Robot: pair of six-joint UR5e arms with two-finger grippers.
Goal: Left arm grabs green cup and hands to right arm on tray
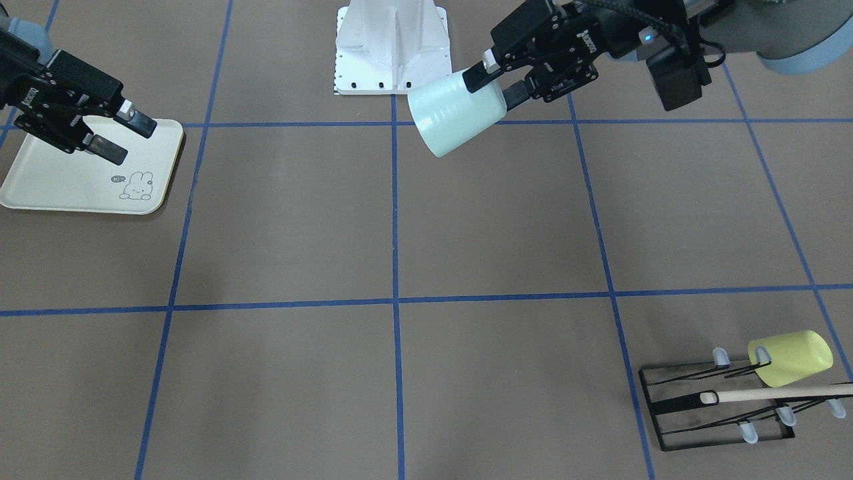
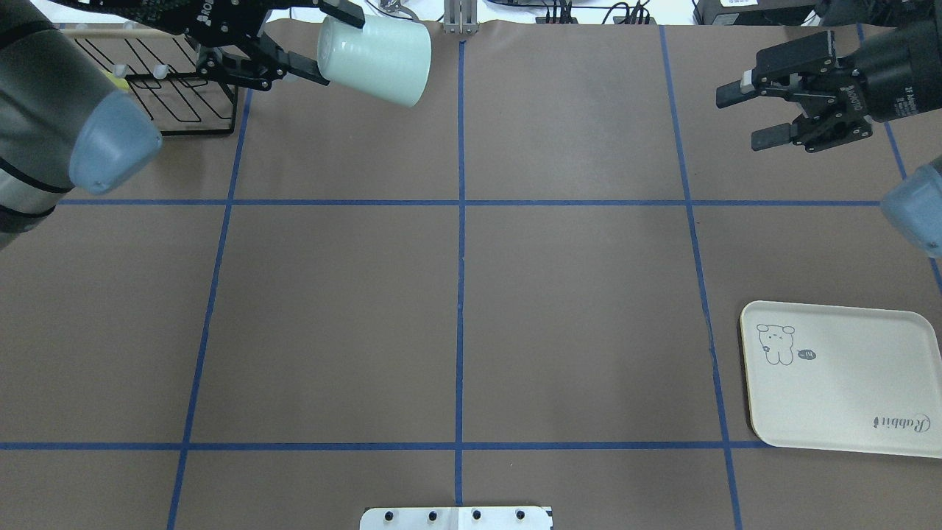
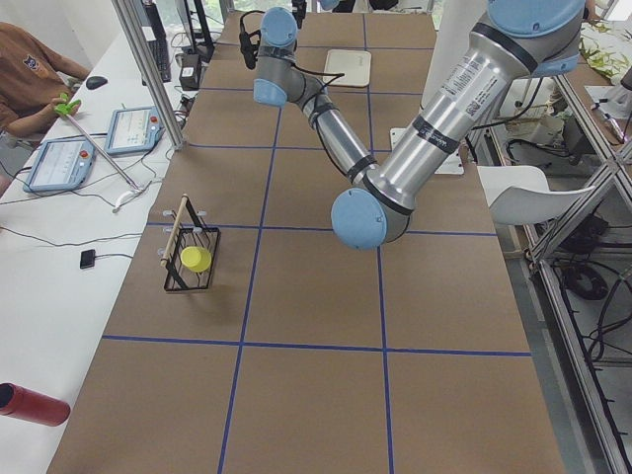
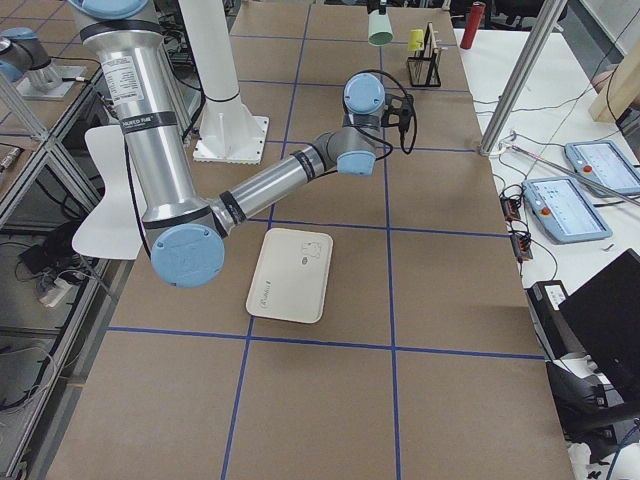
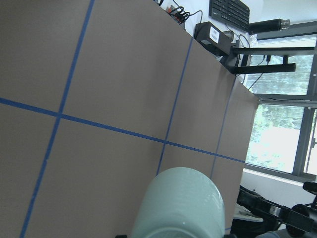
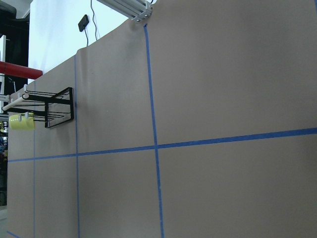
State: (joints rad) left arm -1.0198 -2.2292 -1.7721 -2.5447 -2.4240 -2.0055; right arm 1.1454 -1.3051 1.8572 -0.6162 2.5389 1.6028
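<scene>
Here, a brown table (image 1: 300, 220) gridded in blue tape.
Left gripper (image 1: 494, 87) pinches the green cup (image 1: 453, 117) aloft; right gripper (image 1: 126, 137) hangs wide open, empty.

green cup (image 1: 453, 117): mint | tray (image 1: 60, 183): cream, rabbit drawing | table (image 1: 293, 220): brown, blue grid

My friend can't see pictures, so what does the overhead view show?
The left arm's fingers grip a pale green cup, tipped sideways, in the air at the far left. The right arm's fingers hang open at the far right, and a cream rabbit tray lies nearer on the right.
</scene>
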